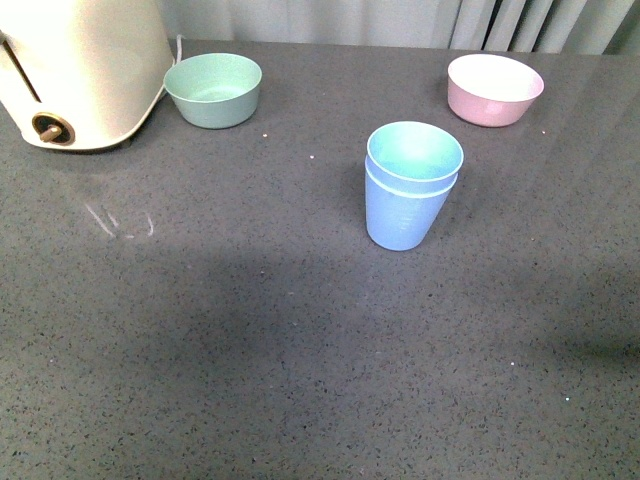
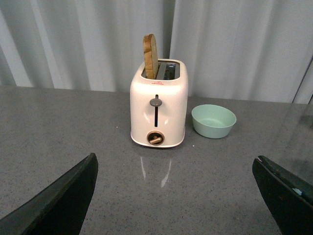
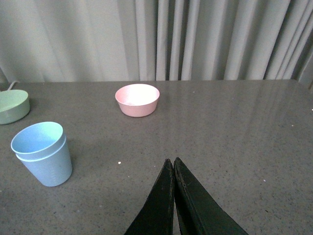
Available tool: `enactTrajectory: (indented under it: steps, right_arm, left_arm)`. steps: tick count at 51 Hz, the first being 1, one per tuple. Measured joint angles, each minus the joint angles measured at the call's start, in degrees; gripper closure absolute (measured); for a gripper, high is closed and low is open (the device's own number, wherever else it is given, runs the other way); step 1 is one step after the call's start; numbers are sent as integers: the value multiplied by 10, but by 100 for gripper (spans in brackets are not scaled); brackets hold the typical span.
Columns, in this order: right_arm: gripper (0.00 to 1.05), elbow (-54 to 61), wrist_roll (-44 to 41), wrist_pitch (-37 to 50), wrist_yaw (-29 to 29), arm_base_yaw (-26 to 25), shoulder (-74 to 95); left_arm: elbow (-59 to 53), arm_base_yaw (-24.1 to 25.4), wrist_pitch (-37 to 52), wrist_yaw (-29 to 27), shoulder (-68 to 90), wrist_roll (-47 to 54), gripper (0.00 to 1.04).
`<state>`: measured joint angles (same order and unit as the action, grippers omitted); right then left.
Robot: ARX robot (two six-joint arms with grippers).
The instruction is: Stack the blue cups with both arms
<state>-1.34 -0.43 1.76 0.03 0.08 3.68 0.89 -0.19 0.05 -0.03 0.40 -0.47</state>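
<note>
Blue cups (image 1: 412, 188) nested, one inside the other, standing upright on the grey speckled countertop (image 1: 300, 350). Light blue plastic, no handles, tapering to a narrower base. Inner cup's rim sitting a little above the outer cup's rim, leaving a thin pale band between the two; stack leaning very slightly. Interior reading paler, toward aqua, in the front view. Same stack confirmed in the right wrist view (image 3: 41, 152), two rims distinct, finely textured outer wall, untouched by either gripper.

Pink bowl (image 1: 495, 89) behind the cups and toward the robot's right, well apart from them, upright, white inside; also seen in the right wrist view (image 3: 137, 100). Mint-green bowl (image 1: 213, 89) behind the cups and toward the robot's left, well apart, upright. Cream toaster (image 1: 75, 65) further left of the cups, just beside the green bowl; round bronze knob low on its front, lever slot above it. Left wrist view showing the toaster (image 2: 158, 110) with a slice of toast (image 2: 150, 56) standing up out of one slot, green bowl (image 2: 213, 120) beside it. Pale curtain (image 3: 195, 39) behind the countertop.

Right gripper (image 3: 173, 164) clenched, finger edges pressed together with nothing between them, clear of the cups and nearer the robot. Left gripper (image 2: 176, 169) spread wide, fingers at opposite edges of its view, holding nothing, facing the toaster. Neither arm visible in the front view.
</note>
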Motion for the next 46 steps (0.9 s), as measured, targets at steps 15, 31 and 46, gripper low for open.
enactTrajectory:
  steps: [15,31,46]
  right_arm:
    - [87,0,0,-16,0,0,-33]
    - [33,0,0,-17,0,0,-33]
    - [9,0,0,-17,0,0,-33]
  left_arm:
    - [0,0,0,0,0,0,9]
    - [0,0,0,0,0,0,9]
    - [0,0,0,0,0,0,9]
